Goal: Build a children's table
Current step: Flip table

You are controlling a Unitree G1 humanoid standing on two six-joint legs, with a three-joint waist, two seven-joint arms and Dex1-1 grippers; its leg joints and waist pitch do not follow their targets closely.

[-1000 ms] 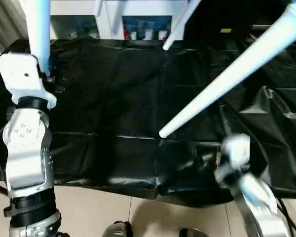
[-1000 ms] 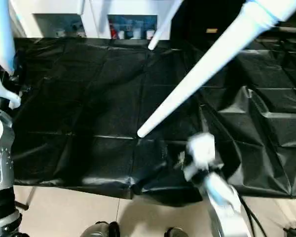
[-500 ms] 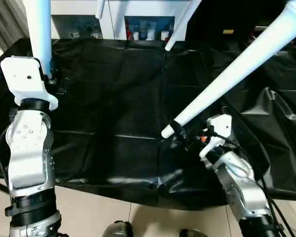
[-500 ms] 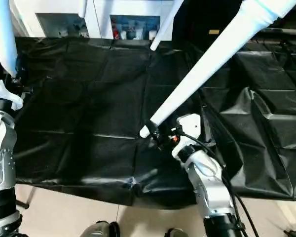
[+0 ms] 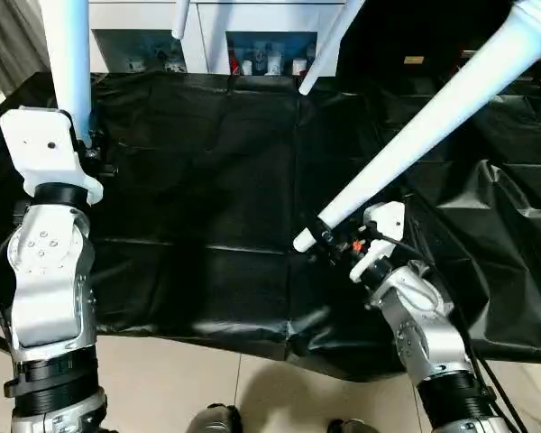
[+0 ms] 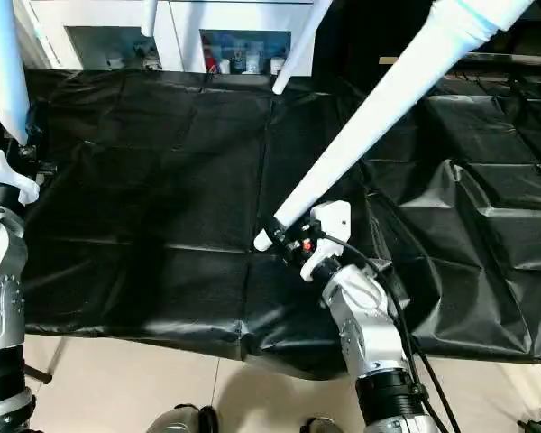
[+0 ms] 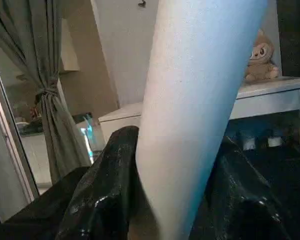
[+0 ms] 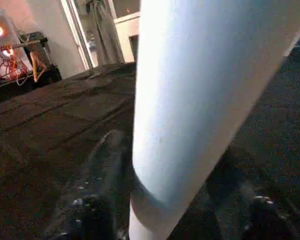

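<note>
Four white tapered legs of the children's table slant down into view from above; its top lies out of view. My left gripper [image 5: 92, 149] is shut on the near left leg [image 5: 69, 54], which rises steeply, and the left wrist view has that leg [image 7: 195, 100] between black fingers [image 7: 112, 185]. Down across the right side slants the long near right leg [image 5: 433, 117]. My right gripper [image 5: 329, 240] is shut on it just above its rounded tip [image 5: 303, 242]; in the right wrist view the leg [image 8: 200, 85] sits between the fingers [image 8: 102, 175]. The other two legs [image 5: 329, 43] [image 5: 180, 16] point down at the back.
The black-covered work table [image 5: 207, 180] spreads under everything, its cover creased and bunched at the right [image 5: 505, 198]. A white glass-door cabinet [image 5: 252, 45] stands behind it. Light floor [image 5: 180, 388] runs along the table's near edge. A grey curtain [image 7: 45, 100] hangs at the left.
My right arm has come up from below the near right leg and closed its gripper on the leg just above the tip. The left arm and its leg have stayed put.
</note>
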